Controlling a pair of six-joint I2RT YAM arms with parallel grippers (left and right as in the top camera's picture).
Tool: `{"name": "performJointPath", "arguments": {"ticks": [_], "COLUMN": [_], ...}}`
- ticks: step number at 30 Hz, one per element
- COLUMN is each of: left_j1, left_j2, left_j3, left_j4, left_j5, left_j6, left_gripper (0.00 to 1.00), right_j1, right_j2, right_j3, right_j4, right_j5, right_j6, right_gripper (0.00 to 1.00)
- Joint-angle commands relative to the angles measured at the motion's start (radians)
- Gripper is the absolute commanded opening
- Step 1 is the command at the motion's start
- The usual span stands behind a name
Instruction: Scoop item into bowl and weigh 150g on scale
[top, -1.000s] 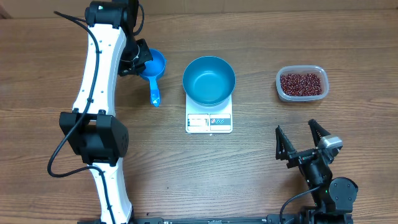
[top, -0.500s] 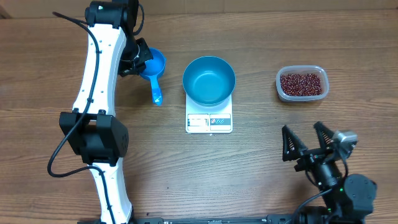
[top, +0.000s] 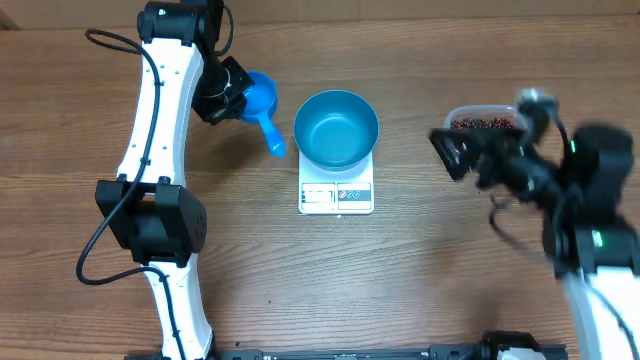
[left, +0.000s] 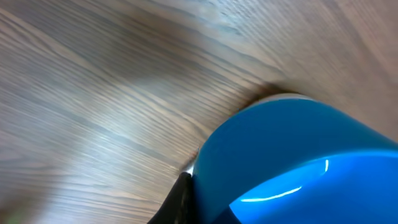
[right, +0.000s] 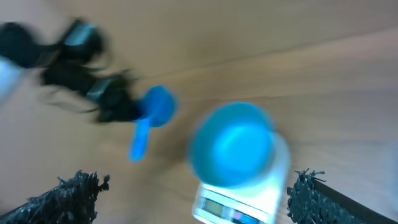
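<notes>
Because the beans had to travel from their tub to the bowl, my left claw (top: 238, 98) held the tool for the job. Seen from overhead, it was pressed together on the cup rim of the small blue scoop (top: 262, 102), whose handle pointed toward five o'clock. The scoop lay at about ten o'clock from the deep blue bowl (top: 336, 130), near it but apart. The bowl, bare inside, sat on the white scale (top: 336, 196) with the display left uncovered at six o'clock, sensibly so the weight could be read. The red-brown beans (top: 487, 123) lay in the clear tub (top: 505, 109) at three o'clock from the bowl, well apart from it. My right claw (top: 470, 150), smeared with motion, passed high above the tub's near edge.

From the left wrist, the scoop's blue cup filled the lower right, with one dark finger (left: 177, 202) against its seven o'clock edge. The cup cleared the wooden table (left: 93, 93).

From the right wrist, all was blurred, but my two fingers (right: 68, 199) stood spread wide at the lower corners, pinching nothing. Bowl and scale showed between them, the scoop at ten o'clock. No beans had reached the bowl, so I judged the task barely begun.
</notes>
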Motion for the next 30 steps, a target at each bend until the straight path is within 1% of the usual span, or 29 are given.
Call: {"name": "performJointPath", "arguments": {"ticks": [1,3,6,9,11,16,19,24,27,30], "left_j1": [-0.023,-0.033,-0.053,-0.077,-0.098,-0.146,-0.175,-0.214,-0.217,-0.216], "left_j2": [0.001,0.001,0.001,0.001,0.001,0.001,0.001,0.001,0.001,0.001], "left_j3": [0.021,0.021,0.021,0.021,0.021,0.021,0.021,0.021,0.021,0.021], "left_j4": [0.006,0.011,0.023,0.039,0.058,0.098,0.127,0.175,0.181,0.183], "left_j5": [0.095,0.095,0.096,0.110,0.110,0.135,0.135,0.136,0.150,0.203], "left_j6": [-0.126,-0.150,-0.172,-0.216,-0.251,-0.363,-0.418,-0.498,-0.528,-0.532], "left_gripper": [0.04,0.04,0.04,0.04,0.04,0.04,0.04,0.04,0.04,0.04], "right_j1": [-0.007,0.000,0.026,0.072,0.108,0.188,0.222,0.263,0.270,0.270], "right_j2": [0.126,0.208,0.295,0.352,0.374,0.385,0.385,0.385,0.385,0.385], "right_j3": [0.035,0.035,0.035,0.035,0.035,0.035,0.035,0.035,0.035,0.035], "right_j4": [0.159,0.319,0.476,0.550,0.546,0.540,0.535,0.459,0.418,0.394], "right_j5": [-0.423,-0.495,-0.507,-0.479,-0.425,-0.289,-0.203,-0.024,0.031,0.069], "right_j6": [0.129,0.285,0.438,0.512,0.527,0.527,0.555,0.610,0.609,0.609], "right_gripper": [1.00,1.00,1.00,0.91,0.89,0.89,0.88,0.85,0.82,0.82]}}
